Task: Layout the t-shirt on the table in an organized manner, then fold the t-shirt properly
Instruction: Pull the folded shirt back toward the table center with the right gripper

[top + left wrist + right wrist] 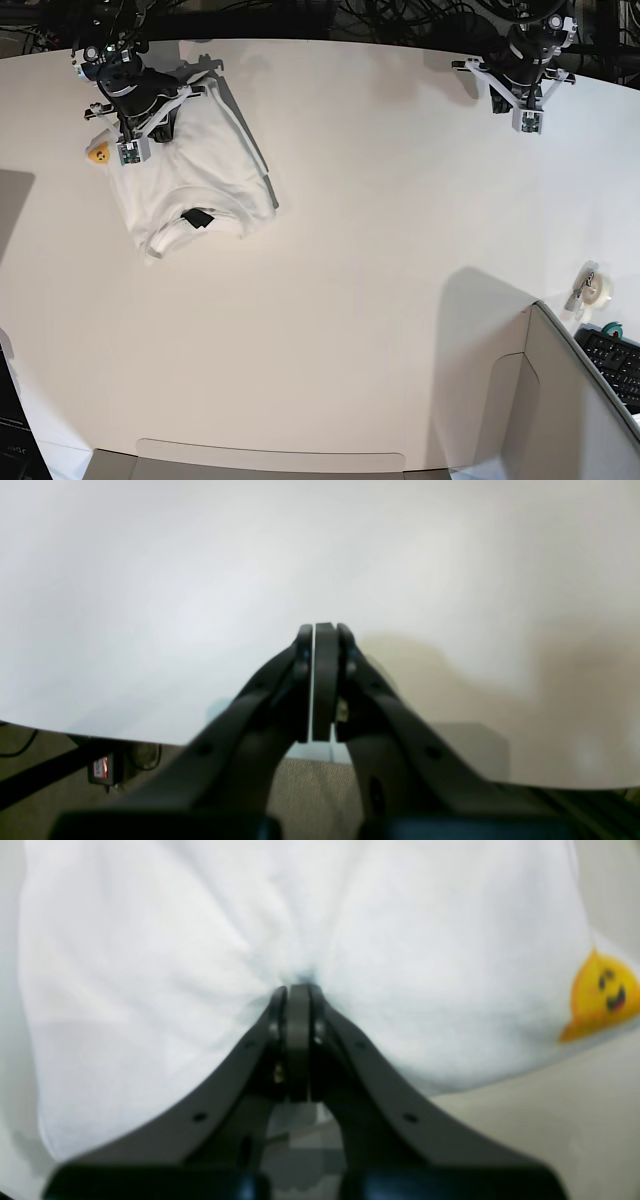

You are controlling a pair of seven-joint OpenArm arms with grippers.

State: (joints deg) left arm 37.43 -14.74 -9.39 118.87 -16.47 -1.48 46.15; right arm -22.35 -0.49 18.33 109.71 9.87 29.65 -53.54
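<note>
The white t-shirt lies in a folded bundle at the far left of the table, with a black tag near its front edge and a yellow smiling print at one side. My right gripper is shut, its tips on the cloth, and creases in the t-shirt run together toward them. In the base view that right gripper sits over the bundle's far left corner. My left gripper is shut with nothing in it, over bare table at the far right.
A grey bin stands at the front right corner. A tape roll and a keyboard lie beside it. Cables run along the back edge. The left wrist view shows the table's edge with carpet below.
</note>
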